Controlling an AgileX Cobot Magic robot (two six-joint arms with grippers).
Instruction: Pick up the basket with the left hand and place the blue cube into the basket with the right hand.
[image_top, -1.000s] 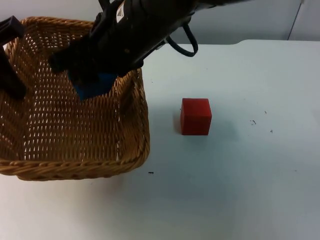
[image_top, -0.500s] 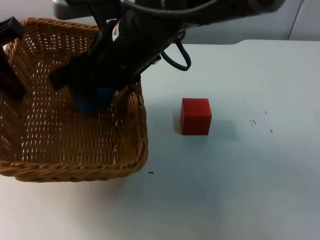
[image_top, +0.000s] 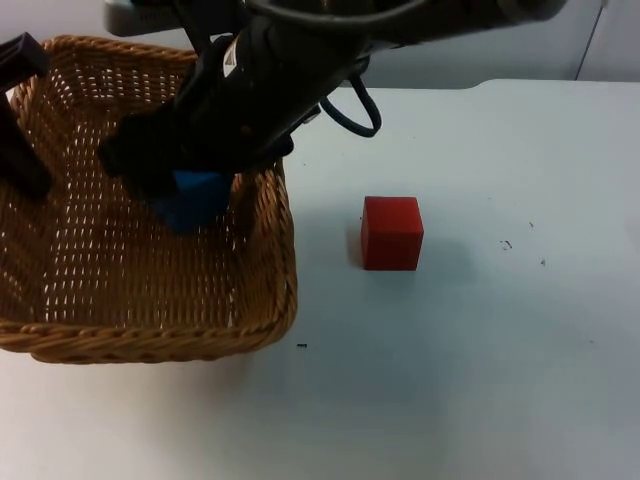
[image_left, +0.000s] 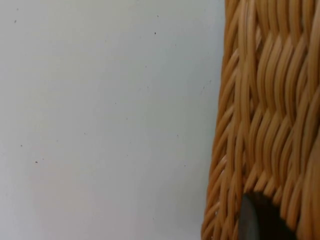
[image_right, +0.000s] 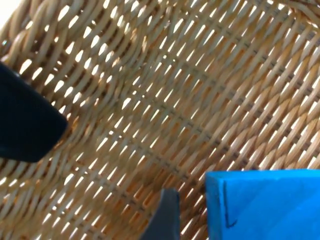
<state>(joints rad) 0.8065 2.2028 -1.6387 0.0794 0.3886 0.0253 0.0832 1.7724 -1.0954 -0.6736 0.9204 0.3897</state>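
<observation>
A wicker basket (image_top: 150, 335) hangs at the table's left, lifted off it. My left gripper (image_top: 22, 140) is shut on its left rim, and one left fingertip (image_left: 260, 222) presses the woven wall (image_left: 270, 100). The right arm reaches over the basket, with my right gripper (image_top: 178, 188) inside it above the woven floor (image_right: 150, 100). The blue cube (image_top: 195, 200) sits tilted under that gripper. In the right wrist view wicker shows through a gap between the cube (image_right: 260, 205) and the right fingertip (image_right: 162, 217), so the gripper is open.
A red cube (image_top: 391, 232) stands on the white table right of the basket, about a hand's width from its right rim. The grey partition wall runs along the back.
The blue cube has sunk lower into the basket and shows further out from under the right gripper. The basket and left gripper have barely moved.
</observation>
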